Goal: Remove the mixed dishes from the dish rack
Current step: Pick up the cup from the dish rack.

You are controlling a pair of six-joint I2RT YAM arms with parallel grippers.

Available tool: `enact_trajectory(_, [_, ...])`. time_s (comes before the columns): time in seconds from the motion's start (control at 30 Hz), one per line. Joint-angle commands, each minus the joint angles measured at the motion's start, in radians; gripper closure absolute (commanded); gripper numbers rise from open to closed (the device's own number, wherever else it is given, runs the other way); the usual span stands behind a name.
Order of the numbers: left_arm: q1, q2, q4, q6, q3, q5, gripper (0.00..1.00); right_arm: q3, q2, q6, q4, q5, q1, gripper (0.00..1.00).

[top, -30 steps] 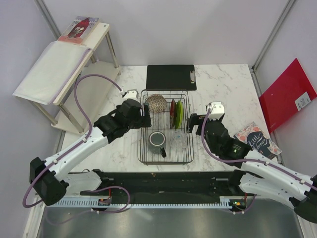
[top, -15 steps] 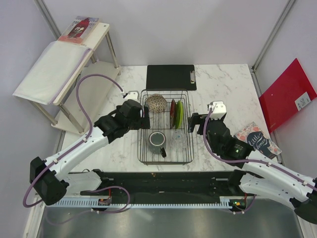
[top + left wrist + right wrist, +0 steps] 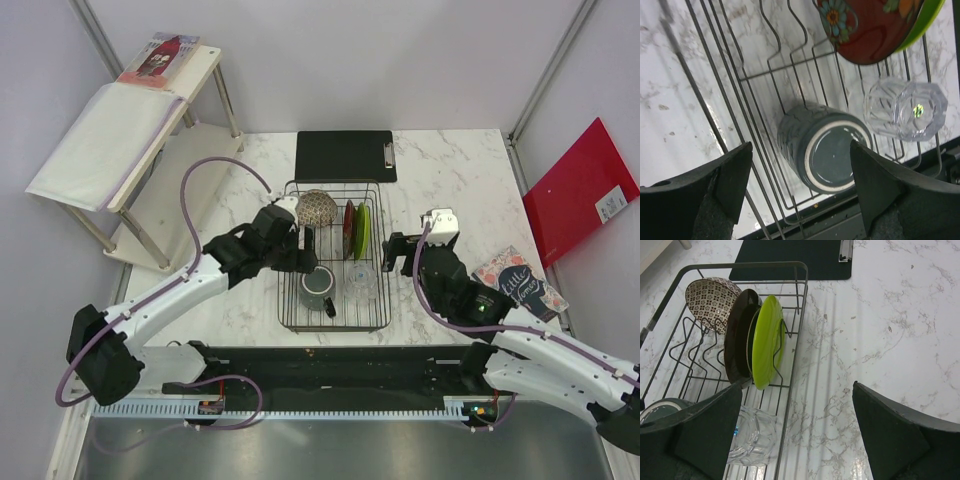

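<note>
Over the dish rack [image 3: 335, 327], left gripper [image 3: 801, 172] is hovering wide open above the mug [image 3: 826, 152]. Should be dropping straight, fingers straddling its body, clearing the wires. Right gripper [image 3: 797, 430] is idling open, empty.

Bright, even light from above fills the top view, and the marble bench [image 3: 450, 170] shows only soft shadows. In the left wrist view the dark left tool [image 3: 800, 175] looks soft-edged, and the small clear glass [image 3: 905, 107] carries a sharp glint. In the right wrist view the dish rack [image 3: 801, 300] throws striped shadows across the bench, and the right tool [image 3: 795, 435] is out of focus.
</note>
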Motion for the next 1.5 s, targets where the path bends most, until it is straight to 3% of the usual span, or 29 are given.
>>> enact_trajectory(0.0, [-0.040, -0.060, 0.051, 0.019, -0.054, 0.081, 0.14, -0.011, 0.007, 0.015, 0.003, 0.000, 0.000, 0.02])
enact_trajectory(0.17, [-0.114, -0.068, 0.038, 0.022, -0.057, 0.013, 0.03, -0.012, 0.042, 0.025, 0.020, -0.017, 0.000, 0.02])
enact_trajectory(0.43, [-0.209, -0.014, 0.000, 0.011, 0.004, -0.084, 0.02, -0.017, 0.049, 0.028, 0.023, -0.029, 0.002, 0.02])
enact_trajectory(0.6, [-0.275, -0.031, -0.037, -0.111, -0.011, -0.206, 0.11, -0.035, 0.030, 0.031, 0.023, -0.020, 0.000, 0.02])
enact_trajectory(0.7, [-0.304, -0.055, -0.060, -0.278, -0.035, -0.248, 0.25, -0.038, 0.032, 0.035, 0.023, -0.018, 0.000, 0.02])
enact_trajectory(1.0, [-0.424, -0.011, -0.167, -0.573, -0.036, -0.354, 0.31, -0.046, 0.050, 0.044, 0.035, -0.031, 0.000, 0.02])
enact_trajectory(1.33, [-0.475, 0.149, -0.218, -0.731, 0.043, -0.400, 0.43, -0.070, 0.004, 0.054, 0.043, -0.054, 0.000, 0.02])
enact_trajectory(1.47, [-0.475, 0.182, -0.223, -0.780, 0.067, -0.427, 0.43, -0.078, -0.016, 0.064, 0.044, -0.066, 0.000, 0.02])
